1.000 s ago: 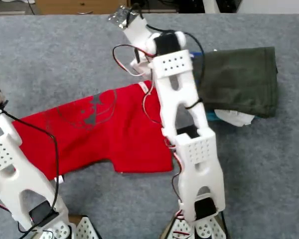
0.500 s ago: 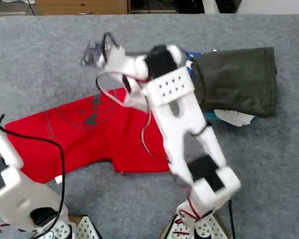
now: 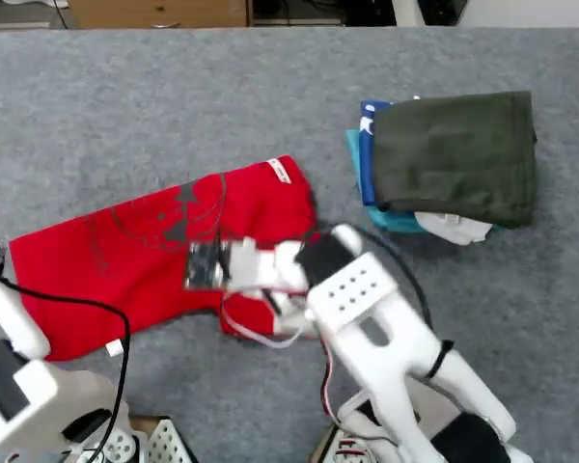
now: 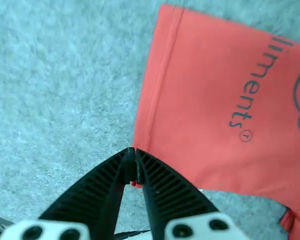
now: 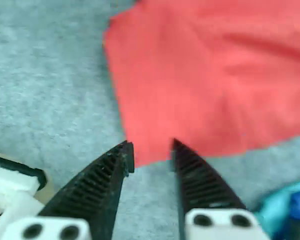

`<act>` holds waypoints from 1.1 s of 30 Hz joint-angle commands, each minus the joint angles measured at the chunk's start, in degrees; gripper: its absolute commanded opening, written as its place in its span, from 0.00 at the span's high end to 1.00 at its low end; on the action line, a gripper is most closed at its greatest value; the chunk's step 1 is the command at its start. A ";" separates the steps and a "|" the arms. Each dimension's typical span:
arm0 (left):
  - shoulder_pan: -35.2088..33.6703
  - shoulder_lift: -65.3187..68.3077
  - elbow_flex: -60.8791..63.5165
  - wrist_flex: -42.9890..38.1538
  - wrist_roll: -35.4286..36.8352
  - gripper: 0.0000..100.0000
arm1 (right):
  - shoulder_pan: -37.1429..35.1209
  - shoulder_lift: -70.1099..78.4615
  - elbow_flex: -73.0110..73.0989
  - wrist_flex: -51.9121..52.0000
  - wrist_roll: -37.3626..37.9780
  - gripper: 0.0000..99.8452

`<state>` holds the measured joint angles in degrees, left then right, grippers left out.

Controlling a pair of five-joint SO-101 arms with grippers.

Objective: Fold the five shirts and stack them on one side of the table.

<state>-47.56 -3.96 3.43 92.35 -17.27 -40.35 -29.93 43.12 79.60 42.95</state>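
A red shirt (image 3: pixel 125 251) lies spread flat on the grey table, left of centre. My left gripper (image 4: pixel 133 154) is at the shirt's left corner (image 4: pixel 140 135), its jaws pressed together above the fabric edge, with a scrap of red showing beneath them. My right gripper (image 5: pixel 150 150) hovers open over the shirt's near edge (image 5: pixel 205 75), and the high view shows this gripper (image 3: pixel 198 265) above the shirt's lower middle. At the right sits a stack of folded shirts with a dark green one (image 3: pixel 454 154) on top and blue (image 3: pixel 369 154), teal (image 3: pixel 396 222) and white (image 3: pixel 454 229) ones beneath.
Bare grey table surface (image 3: pixel 125 106) stretches behind the red shirt and in front of the stack. The right arm's white links (image 3: pixel 386 328) cross the near centre. A black cable (image 3: pixel 77 304) from the left arm lies over the shirt's near left part.
My right arm swung back from the far side of the table and now hangs over the shirt's near edge. The left arm rose a little, and the shirt's left corner shifted slightly left.
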 commanded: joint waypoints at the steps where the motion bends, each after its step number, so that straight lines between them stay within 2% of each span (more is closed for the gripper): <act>1: -1.41 -5.93 4.92 -3.16 -0.44 0.98 | -4.00 -2.24 5.23 -4.40 -1.85 0.83; 8: -1.05 -12.26 14.86 -8.44 -3.96 0.98 | -5.58 1.80 10.77 -12.13 -2.11 0.83; 19: -1.41 -12.70 16.09 -10.29 -4.31 0.98 | -5.32 19.74 9.98 -23.12 -2.11 0.83; 25: -3.78 -12.70 16.09 -10.37 -7.74 0.98 | -1.54 23.87 6.46 -22.07 -2.11 0.83; 31: -4.13 -13.14 16.09 -10.29 -8.53 0.98 | -1.63 24.75 5.58 -21.98 -2.02 0.83; 33: -4.04 -13.23 16.00 -10.29 -8.53 0.98 | -1.63 24.75 5.58 -22.07 -1.93 0.87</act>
<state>-51.16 -14.95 20.13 82.77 -25.36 -43.60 -6.64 49.54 57.89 41.36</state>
